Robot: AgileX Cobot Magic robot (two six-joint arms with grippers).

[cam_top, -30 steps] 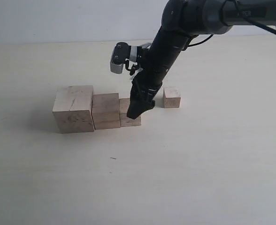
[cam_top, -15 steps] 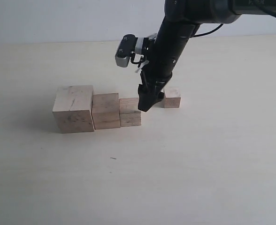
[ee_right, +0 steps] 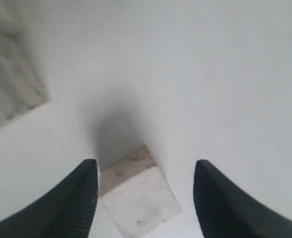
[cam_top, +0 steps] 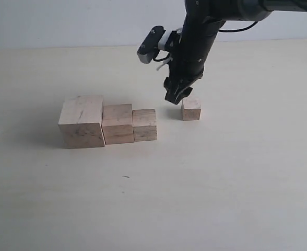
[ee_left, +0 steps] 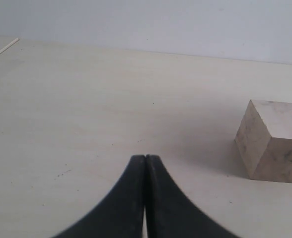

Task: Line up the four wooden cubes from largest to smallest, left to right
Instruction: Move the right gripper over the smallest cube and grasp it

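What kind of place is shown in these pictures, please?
Probably a robot test bench in a laboratory. The pale table stands before a plain pale wall and carries only graded wooden cubes, from the largest cube to the smallest cube, over which the black right gripper hangs.

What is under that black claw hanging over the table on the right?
The smallest wooden cube sits on the table below the open claw, not touching it. The cube's underside is hidden, and shadow darkens the table just beside it.
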